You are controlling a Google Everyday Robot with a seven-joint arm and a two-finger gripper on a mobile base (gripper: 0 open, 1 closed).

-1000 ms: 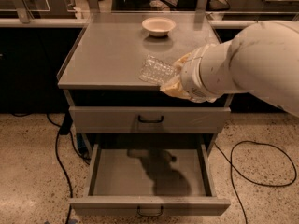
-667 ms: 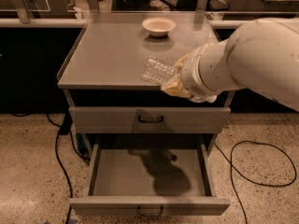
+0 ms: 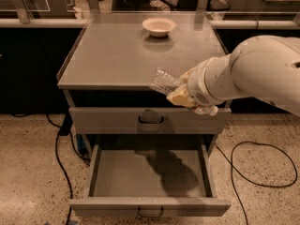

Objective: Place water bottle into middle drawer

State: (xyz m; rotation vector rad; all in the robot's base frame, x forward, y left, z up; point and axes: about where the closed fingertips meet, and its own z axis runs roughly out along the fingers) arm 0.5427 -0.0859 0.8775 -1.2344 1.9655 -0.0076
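Big grey cabinet [image 3: 112, 55] fills the middle of the shot, and the white arm [image 3: 262, 64] sweeps in from the right, forearm about level, wrist turned toward the cabinet's front edge. Below, the middle drawer [image 3: 122, 177] is pulled wide open, its floor bare apart from the arm's shadow, while the upper drawer front [image 3: 108, 121] sits closed between it and the top. Cream bowl [image 3: 159, 26] at the back of the top, well apart from the action. Now the water bottle [image 3: 164, 81]: it's up in the air, lying tilted over the front lip of the top, its near end sticking out past the gripper [image 3: 180, 95], whose yellowish fingers are clamped on it. Carry stage, I'd say, release not yet done. To do this well: come forward clear of the upper drawer front and its handle, drop straight down over the open floor, get low between the side walls, then let go so the light bottle doesn't bounce or roll out.
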